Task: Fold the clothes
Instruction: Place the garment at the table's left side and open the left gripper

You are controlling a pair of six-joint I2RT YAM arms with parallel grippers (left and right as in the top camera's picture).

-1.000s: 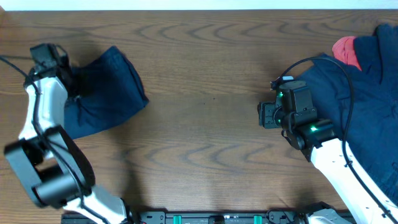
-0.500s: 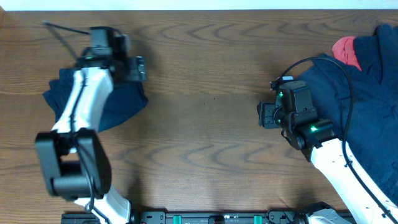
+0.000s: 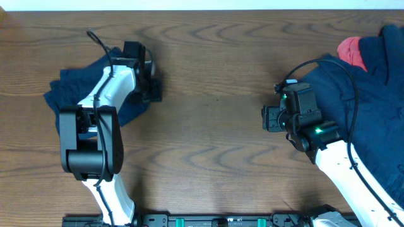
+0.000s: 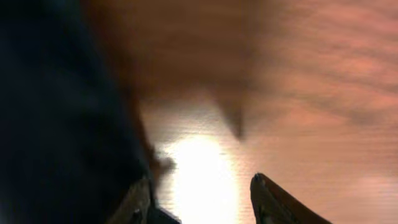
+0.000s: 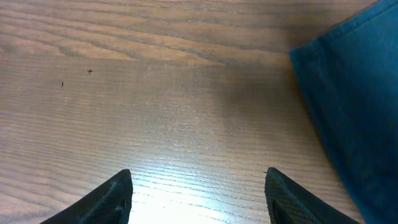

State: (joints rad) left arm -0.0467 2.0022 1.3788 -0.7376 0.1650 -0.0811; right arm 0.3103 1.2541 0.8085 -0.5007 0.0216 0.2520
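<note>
A folded dark navy garment [image 3: 69, 94] lies at the table's left. My left gripper [image 3: 151, 79] is open at its right edge, over bare wood; in the blurred left wrist view the navy cloth [image 4: 62, 112] fills the left side beside the open fingers [image 4: 202, 196]. A heap of navy clothes [image 3: 372, 94] with a pink-red piece [image 3: 351, 52] on top lies at the far right. My right gripper [image 3: 270, 118] is open and empty just left of the heap; the right wrist view shows its fingers [image 5: 199, 193] over wood and navy cloth [image 5: 354, 106] at right.
The wooden table [image 3: 208, 126] stretches between the two arms. A black cable [image 3: 328, 66] loops from the right arm over the heap. The table's far edge runs along the top of the overhead view.
My left arm has swung from the garment's far left side across it to its right edge, and the garment now lies more bunched. The right arm has not moved.
</note>
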